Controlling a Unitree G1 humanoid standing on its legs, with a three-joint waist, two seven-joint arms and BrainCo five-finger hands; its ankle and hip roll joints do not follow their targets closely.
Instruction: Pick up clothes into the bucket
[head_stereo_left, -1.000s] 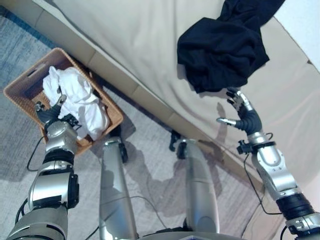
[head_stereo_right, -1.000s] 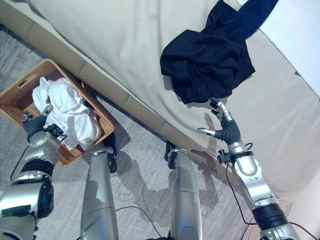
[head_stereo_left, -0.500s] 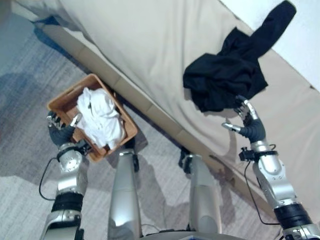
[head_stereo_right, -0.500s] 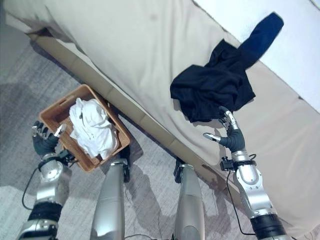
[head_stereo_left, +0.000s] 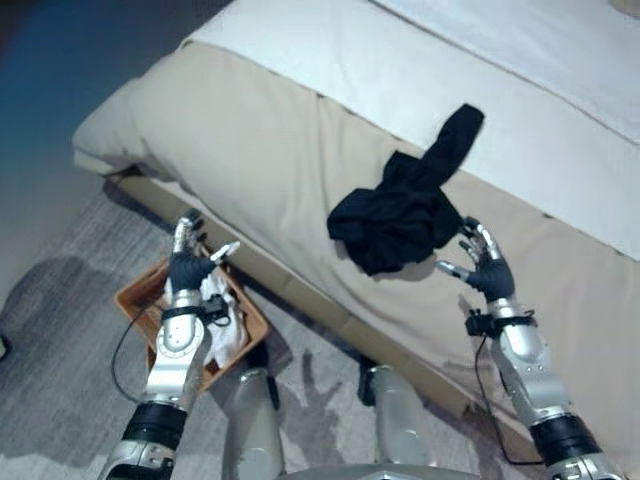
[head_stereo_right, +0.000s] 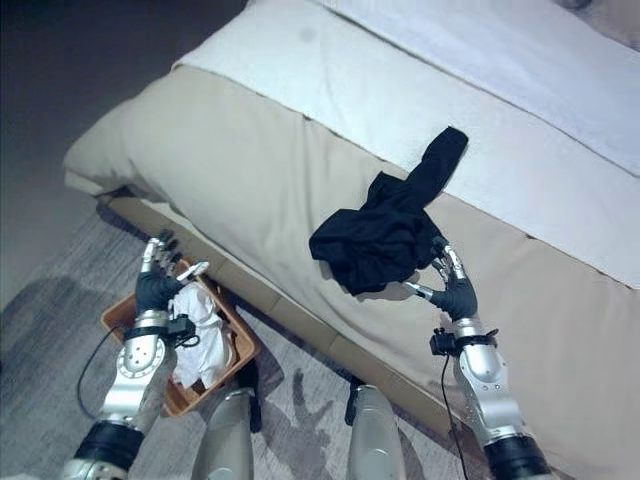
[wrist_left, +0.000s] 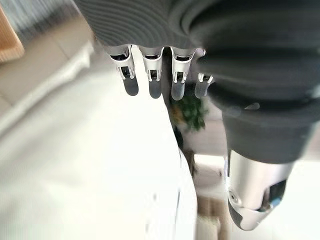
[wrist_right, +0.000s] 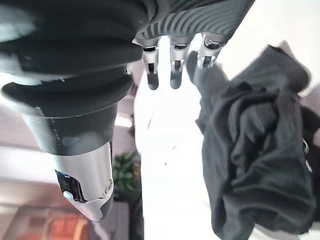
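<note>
Clothing is split between two spots: the black garment (head_stereo_left: 405, 215) lies bunched on the bed (head_stereo_left: 250, 150), and a white garment (head_stereo_right: 200, 320) already sits in the wicker basket (head_stereo_left: 240, 315) on the floor beside it. Right hand (head_stereo_right: 452, 290) hovers just beside the black heap, fingers spread and holding nothing, seemingly lined up to grab. Left hand (head_stereo_left: 190, 262) hangs above the basket, fingers straight, empty.
</note>
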